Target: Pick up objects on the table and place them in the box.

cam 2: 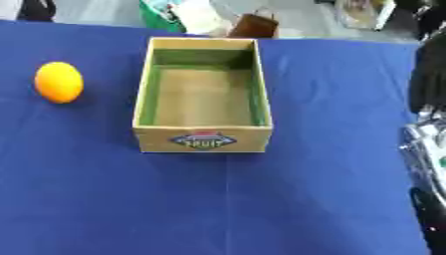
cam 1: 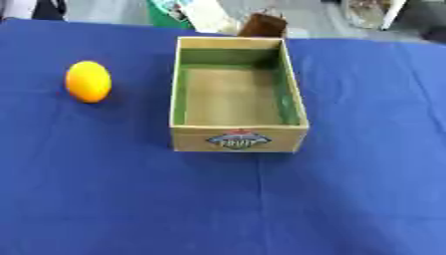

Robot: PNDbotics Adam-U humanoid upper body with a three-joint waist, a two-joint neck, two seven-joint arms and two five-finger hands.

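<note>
An orange-yellow round fruit [cam 1: 88,81] lies on the blue tablecloth, left of the box and apart from it. The cardboard box [cam 1: 238,139] stands open in the middle, with green inner walls, a label on its near wall and nothing inside. Black and silver parts of my right arm [cam 2: 425,142] run along the right edge of the right eye view, well right of the box; I cannot make out the hand there. My left hand shows in neither view.
The blue cloth [cam 1: 131,199] covers the whole table. Beyond the far edge stand a brown bag [cam 1: 262,25] and some green and white clutter [cam 1: 187,14], just behind the box.
</note>
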